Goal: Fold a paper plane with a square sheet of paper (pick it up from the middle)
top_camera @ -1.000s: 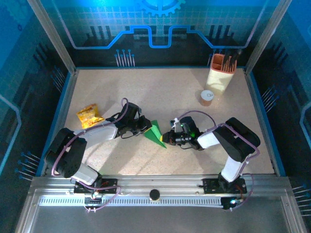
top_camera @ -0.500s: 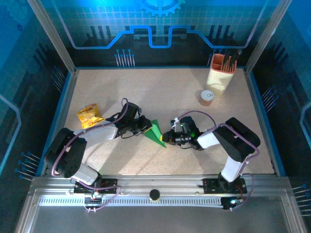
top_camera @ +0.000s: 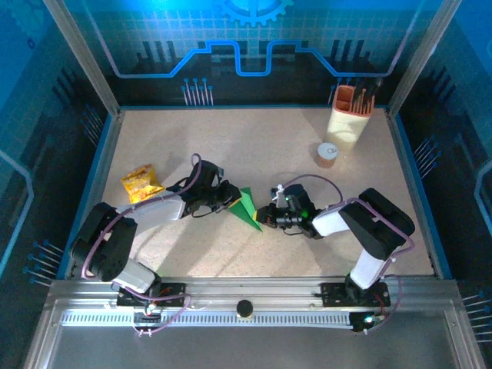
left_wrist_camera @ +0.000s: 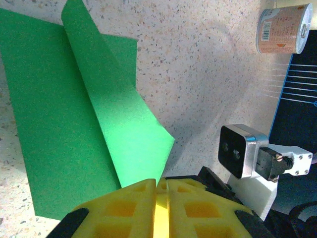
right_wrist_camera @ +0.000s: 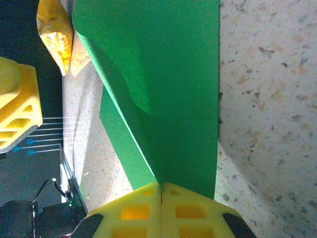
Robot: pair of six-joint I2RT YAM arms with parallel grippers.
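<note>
Green paper sheet [top_camera: 246, 209], part-folded: L tool [left_wrist_camera: 157, 187] at raised flap, R tool [right_wrist_camera: 162, 188] clamped on opposite edge, prob. steadying for next crease.

We list, centre frame: folded green paper [top_camera: 246, 207] between left gripper [top_camera: 233, 200] and right gripper [top_camera: 261, 216]; snack packet [top_camera: 141, 183] left; can [top_camera: 327, 154] upper right.

top: overhead, far, whole table [top_camera: 231, 146] | wrists: close, facing each other across paper [left_wrist_camera: 59, 124]

Cropped by the right wrist view's top edge: thin bright-green folded paper sheet [right_wrist_camera: 163, 74], crinkled yellow-orange snack packet [right_wrist_camera: 57, 34].
</note>
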